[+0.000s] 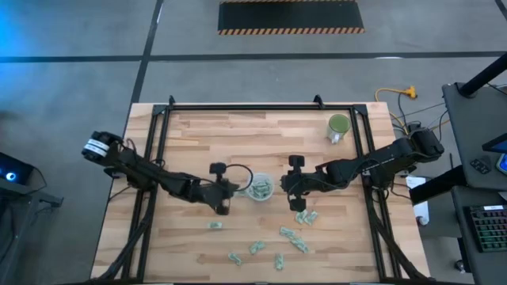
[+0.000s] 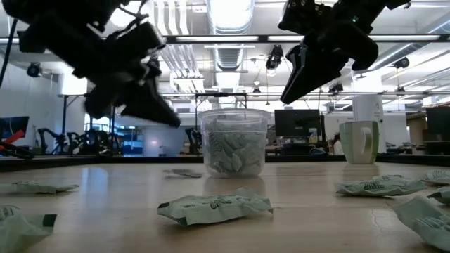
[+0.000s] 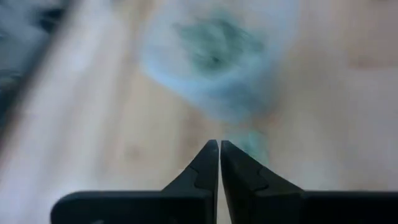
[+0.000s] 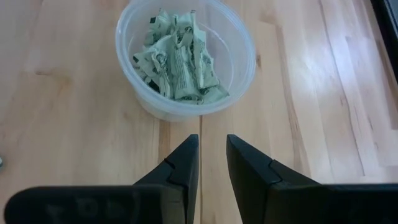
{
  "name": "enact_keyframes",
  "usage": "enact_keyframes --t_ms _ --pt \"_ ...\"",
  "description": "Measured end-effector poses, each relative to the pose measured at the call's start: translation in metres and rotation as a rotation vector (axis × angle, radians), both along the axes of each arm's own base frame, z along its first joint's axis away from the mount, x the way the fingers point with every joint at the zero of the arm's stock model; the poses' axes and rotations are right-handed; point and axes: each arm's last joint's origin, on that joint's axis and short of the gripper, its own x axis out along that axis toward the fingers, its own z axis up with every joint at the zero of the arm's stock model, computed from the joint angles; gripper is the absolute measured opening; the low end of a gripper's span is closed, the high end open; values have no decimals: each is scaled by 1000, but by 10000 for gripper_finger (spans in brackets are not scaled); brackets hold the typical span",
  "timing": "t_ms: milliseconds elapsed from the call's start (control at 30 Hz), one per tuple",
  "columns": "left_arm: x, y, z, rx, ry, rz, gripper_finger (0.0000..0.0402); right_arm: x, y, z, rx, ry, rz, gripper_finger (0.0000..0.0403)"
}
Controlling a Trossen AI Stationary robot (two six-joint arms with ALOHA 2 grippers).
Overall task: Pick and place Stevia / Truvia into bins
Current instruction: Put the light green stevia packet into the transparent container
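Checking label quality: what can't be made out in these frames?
- Left wrist view: motion blur; clear cup and a greenish smear past the shut left gripper are unreadable.
- High view: loose packets too small to read.
- Low view: both arms cut off by the top edge.

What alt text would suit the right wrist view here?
A round clear plastic tub holding a heap of pale green packets sits on a light wooden table. The right gripper points toward it, fingers slightly apart with nothing between them.
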Motion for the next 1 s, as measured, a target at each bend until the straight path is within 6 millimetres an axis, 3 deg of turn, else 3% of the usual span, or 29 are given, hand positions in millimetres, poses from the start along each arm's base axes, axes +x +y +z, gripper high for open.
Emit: enact_keyframes --t_ms 200,333,533,633,1000 --pt "9 1 17 62 -63 5 1 -1 0 -1 -3 13 0 73" --pt "9 1 12 -36 -18 -126 1 -3 -1 -2 1 34 -13 73" --pt "2 14 -1 -34 43 -96 9 -3 -1 -2 5 35 -18 72" --pt "1 21 -5 -51 65 -95 39 -3 -1 -2 6 34 -18 72" --pt "-1 39 -22 -167 120 -75 206 -3 -1 -2 8 30 -20 72"
